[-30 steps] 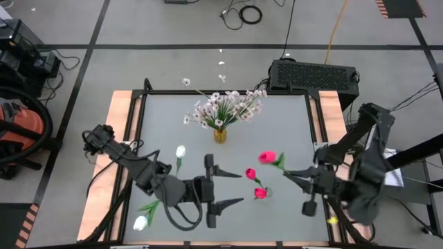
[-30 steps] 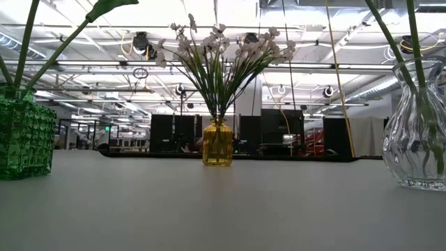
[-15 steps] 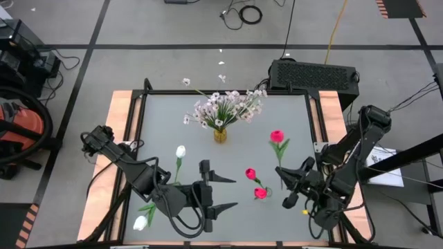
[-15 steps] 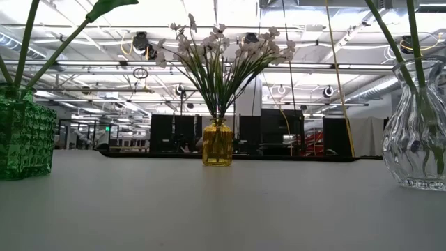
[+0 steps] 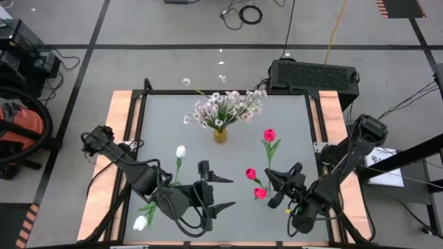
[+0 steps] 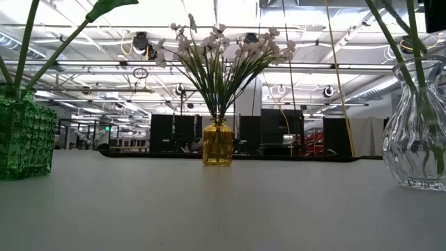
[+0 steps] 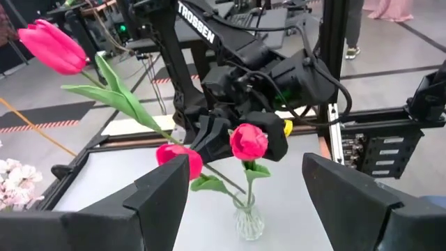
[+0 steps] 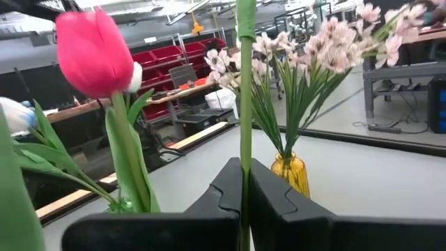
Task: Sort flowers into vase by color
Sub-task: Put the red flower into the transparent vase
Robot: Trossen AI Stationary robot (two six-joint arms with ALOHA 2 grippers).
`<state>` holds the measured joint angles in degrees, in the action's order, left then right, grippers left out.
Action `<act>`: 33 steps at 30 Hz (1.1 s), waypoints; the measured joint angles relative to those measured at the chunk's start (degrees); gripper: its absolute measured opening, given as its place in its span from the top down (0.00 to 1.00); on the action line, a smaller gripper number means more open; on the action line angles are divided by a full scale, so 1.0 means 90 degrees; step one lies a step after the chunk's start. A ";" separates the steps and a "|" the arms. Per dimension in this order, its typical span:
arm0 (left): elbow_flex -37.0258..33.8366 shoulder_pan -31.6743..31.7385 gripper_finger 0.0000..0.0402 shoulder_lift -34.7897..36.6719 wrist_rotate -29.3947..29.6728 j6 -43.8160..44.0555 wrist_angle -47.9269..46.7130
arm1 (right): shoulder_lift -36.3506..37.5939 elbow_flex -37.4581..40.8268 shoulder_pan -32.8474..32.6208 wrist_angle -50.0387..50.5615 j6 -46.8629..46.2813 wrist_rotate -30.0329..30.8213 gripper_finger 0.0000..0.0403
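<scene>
My right gripper (image 5: 275, 185) is shut on a pink-red tulip (image 5: 269, 135) and stands just right of the clear vase (image 7: 247, 220). That vase holds two pink-red tulips (image 5: 250, 173) by their stems. Sprays of pale blossoms (image 5: 225, 105) stand in the yellow vase (image 6: 217, 143). White tulips (image 5: 180, 151) rise from the green vase (image 6: 25, 137), which the left arm hides in the high view. My left gripper (image 5: 220, 192) is open and hovers left of the clear vase, touching nothing. My right gripper pinches the tulip's green stem (image 8: 245, 150) between its two fingers, well below the bloom. The fingers lie across the stem. The flower is lifted clear of the table, with its stem slanting up toward the far edge and the bloom (image 7: 52, 45) topmost.
The three vases stand apart: yellow toward the far middle, green near left, clear near right. A black box (image 5: 313, 75) sits beyond the far edge. Bare table (image 5: 291, 117) lies between the yellow vase and the right edge.
My right gripper has carried the tulip toward the table's left, closing on the clear vase. The flower has swung from lying across toward the left to pointing at the far edge. My left gripper has stayed open and nearly still.
</scene>
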<state>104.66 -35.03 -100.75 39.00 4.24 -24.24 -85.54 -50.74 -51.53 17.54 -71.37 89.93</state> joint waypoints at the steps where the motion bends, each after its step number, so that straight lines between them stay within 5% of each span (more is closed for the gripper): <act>1: 0.0000 -0.0003 0.29 -0.0002 0.0000 0.0024 -0.0031 | -0.0076 0.0000 0.0022 0.0002 -0.0099 0.0002 1.00; 33: -0.0010 -0.0039 0.29 -0.0199 0.0087 0.0497 -0.0652 | -0.0269 0.0209 -0.0058 0.0080 -0.0296 -0.0321 0.99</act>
<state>104.57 -35.38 -102.54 39.79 8.71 -30.11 -87.96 -48.86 -52.06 18.26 -74.03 87.04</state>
